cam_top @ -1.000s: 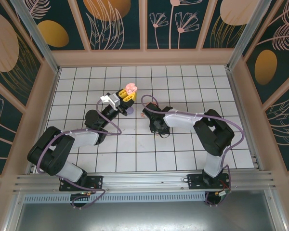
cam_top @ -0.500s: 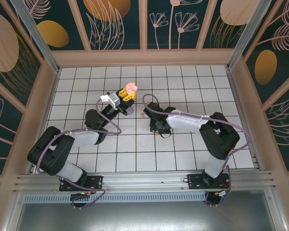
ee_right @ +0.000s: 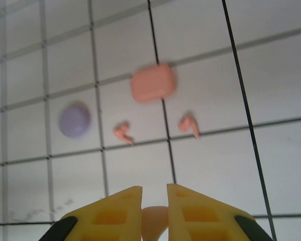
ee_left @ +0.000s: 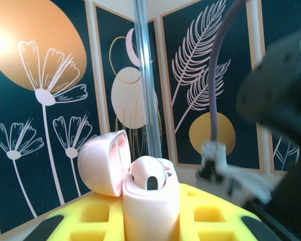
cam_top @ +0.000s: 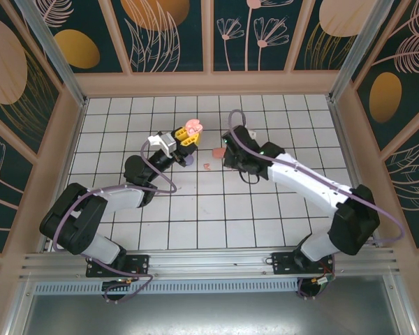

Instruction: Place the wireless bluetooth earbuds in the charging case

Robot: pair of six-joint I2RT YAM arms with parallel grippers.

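Note:
My left gripper point(cam_top: 184, 138) point(ee_left: 150, 223) is shut on the pink charging case point(cam_top: 192, 128) point(ee_left: 149, 203) and holds it upright above the floor. Its lid point(ee_left: 104, 163) hangs open to the left, and one pink earbud point(ee_left: 148, 175) sits in the case. My right gripper point(cam_top: 229, 155) point(ee_right: 154, 193) is shut on a salmon-pink earbud point(ee_right: 154, 222), pinched between the yellow fingers point(ee_right: 113, 213), just right of the case. Two more pink earbuds point(ee_right: 123, 132) point(ee_right: 189, 124) lie on the white tiles below it, and they show as a small pink speck point(cam_top: 207, 166) from above.
A closed salmon-pink case point(ee_right: 153, 83) point(cam_top: 217, 151) lies on the tiles beyond the loose buds. A round purple disc point(ee_right: 74, 120) point(cam_top: 187, 159) rests under my left gripper. Patterned walls point(cam_top: 209, 42) ring the tiled floor.
My right arm has lifted off the middle tiles and swung away from the bases toward the held case, its jaws closing tighter on the earbud. The left arm has stayed still.

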